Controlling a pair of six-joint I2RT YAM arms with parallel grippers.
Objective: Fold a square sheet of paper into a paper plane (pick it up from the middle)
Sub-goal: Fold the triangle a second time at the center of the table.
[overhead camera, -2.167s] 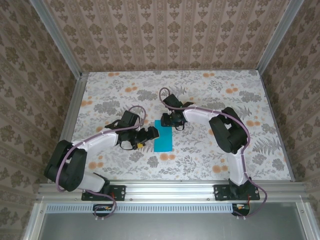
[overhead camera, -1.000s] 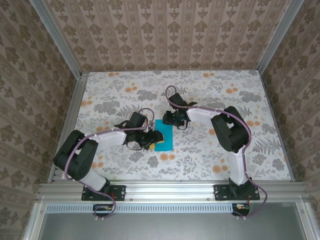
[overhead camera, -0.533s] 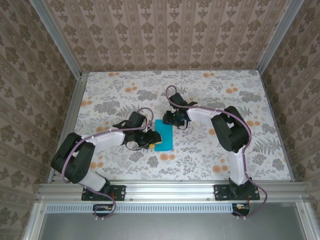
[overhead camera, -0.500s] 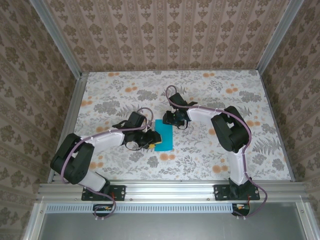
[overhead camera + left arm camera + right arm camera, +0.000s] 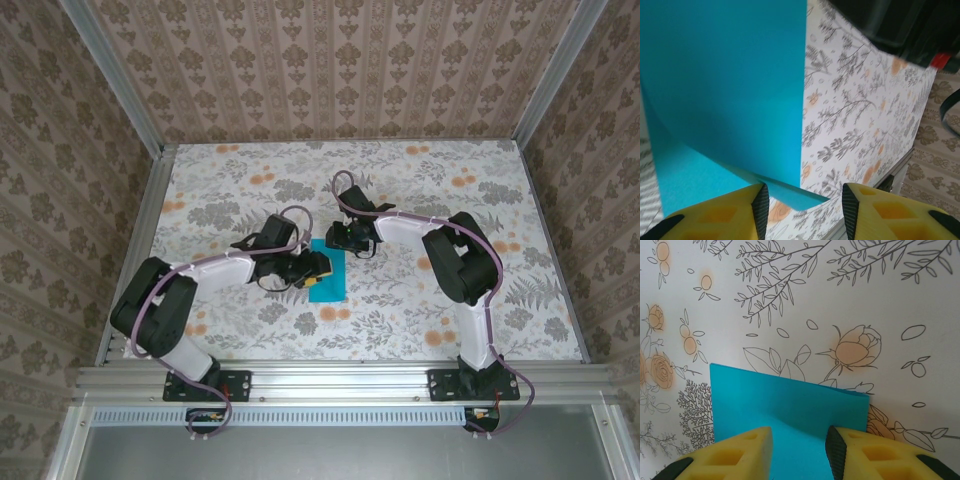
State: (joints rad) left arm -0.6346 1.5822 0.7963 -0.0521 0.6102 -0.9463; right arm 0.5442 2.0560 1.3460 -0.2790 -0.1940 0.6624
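The square sheet of paper point(image 5: 333, 290) lies on the flowered table point(image 5: 220, 190), doubled into a narrow strip by the look of it; the left gripper point(image 5: 318, 270) sits at the sheet's left long edge, its yellow fingers point(image 5: 720, 217) parted to a middling gap, the lower layer's corner showing between them, nothing pinched; the right gripper point(image 5: 345, 243) stands over the sheet's far end, jaws likewise moderately apart, seemingly pressing the paper flat rather than gripping it. In the left wrist view the sheet's upper layer bows up off the lower one, so the fold is probably not yet creased. The paper looks thin, light and limp; it would likely slide on the smooth table and crumple under a hard squeeze; the lifted free edge, near its middle, seems the best hold.
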